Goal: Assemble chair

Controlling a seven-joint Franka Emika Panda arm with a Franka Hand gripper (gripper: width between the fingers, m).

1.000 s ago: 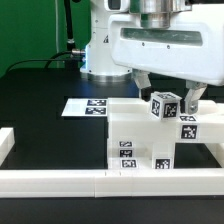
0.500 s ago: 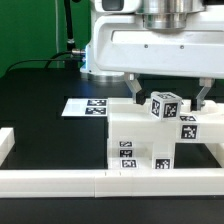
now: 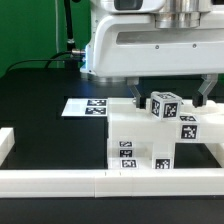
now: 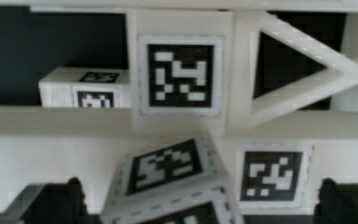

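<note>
Chair parts are all bunched up at the near side of the black table, pushed right against the long white border rail that runs along the front. From the exterior view it's a blocky white stack with black-and-white tags on the faces, sitting toward that view's right. On top of the stack there's a small cube sitting turned at an angle, tagged side facing the camera.

Gripper hangs right above that cube with the jaws spread wide, one finger on each side of it. Looks like there's a gap on both sides, so nothing is pinched, though I can't tell for sure whether a finger pad is brushing it. The big white arm housing fills the top of the frame over it.

Wrist view is looking straight down: the turned cube sits between the two dark fingertips, which stand well apart. Past it you can see an X-braced frame and a flat white piece with a tall tag on it, plus a small tagged block beside that.

Marker board lies flat on the table farther back, to the exterior view's left of the chair stack, close to the robot base.
</note>
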